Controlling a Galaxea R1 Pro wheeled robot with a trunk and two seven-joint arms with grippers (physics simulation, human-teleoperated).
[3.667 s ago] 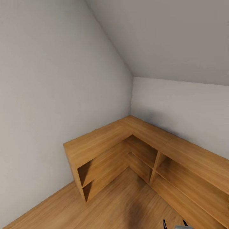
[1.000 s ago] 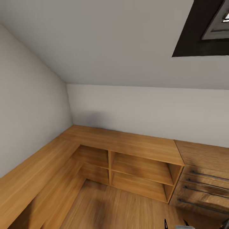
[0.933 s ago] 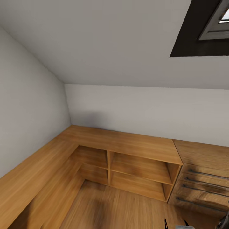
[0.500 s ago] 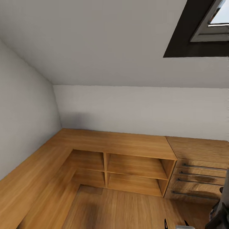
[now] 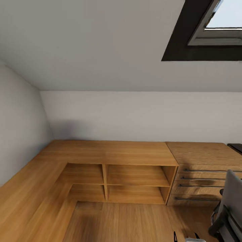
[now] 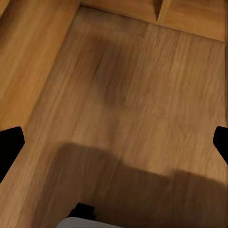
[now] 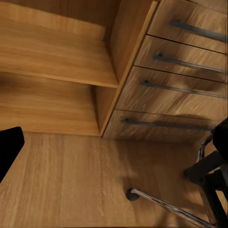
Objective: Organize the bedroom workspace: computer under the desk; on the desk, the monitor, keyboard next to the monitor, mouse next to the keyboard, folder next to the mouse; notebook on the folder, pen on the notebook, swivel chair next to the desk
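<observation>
The swivel chair [image 5: 230,205], grey-backed with black arms, pokes in at the lower right of the head view. Its metal leg with a caster [image 7: 161,203] and black frame lie close ahead in the right wrist view. My right gripper [image 7: 114,147] is open above the wooden floor, in front of the drawers. My left gripper [image 6: 114,142] is open over bare floor, holding nothing. A flat dark thing shows beyond the drawer block at the far right edge; I cannot tell what it is. Computer, monitor, keyboard, mouse, folder, notebook and pen are out of view.
A low L-shaped wooden shelf unit [image 5: 111,153] with open compartments runs along the left and back walls. A drawer block [image 5: 198,183] with metal handles [image 7: 180,89] joins it on the right. A skylight [image 5: 218,23] sits in the sloped ceiling. Wooden floor [image 5: 134,222] lies in front.
The whole head view has swung to the right: the shelf corner slid left, and the drawers, skylight, swivel chair and flat dark thing came into view. This is camera motion.
</observation>
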